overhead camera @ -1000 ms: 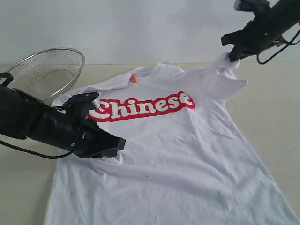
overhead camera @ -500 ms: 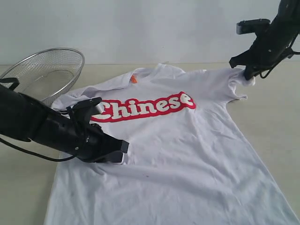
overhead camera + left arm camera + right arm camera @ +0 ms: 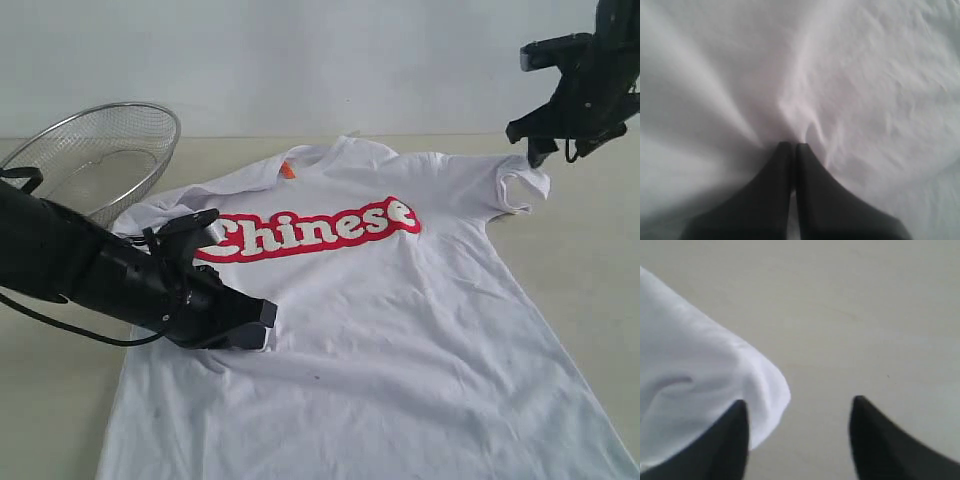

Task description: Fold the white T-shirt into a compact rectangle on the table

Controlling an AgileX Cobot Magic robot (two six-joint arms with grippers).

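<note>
**Exterior view.** The white T-shirt point(image 3: 400, 320) lies face up and spread almost flat on the bench point(image 3: 590, 230), red lettering uppermost, collar to the far side. No fold is visible, so I judge the task to be at the laying-out stage. The left claw point(image 3: 262, 318) is down on the cloth at the near-left of the body panel, below the lettering. The right claw point(image 3: 535, 150) hangs above the far-right sleeve point(image 3: 515, 185), clear of it. A wire-mesh basket point(image 3: 95, 150) stands at the far left, just beside the shirt's shoulder.

**Left wrist view.** The left claw point(image 3: 792, 147) has its jaws brought together. The white T-shirt point(image 3: 865, 90) puckers into ridges that run to the tips, so a pinch of cloth appears to be held.

**Right wrist view.** The right claw point(image 3: 800, 400) is spread wide and holds nothing. The rounded sleeve end point(image 3: 715, 375) lies below one finger point(image 3: 732, 440), with bare bench point(image 3: 865, 315) under the rest of the gap.

**Assessment.** The step in hand is smoothing and positioning before the first fold. The next move calls for the right claw to take a firm hold on the shirt's edge. The pinched cloth on the left should be tensioned without dragging the body panel askew.
</note>
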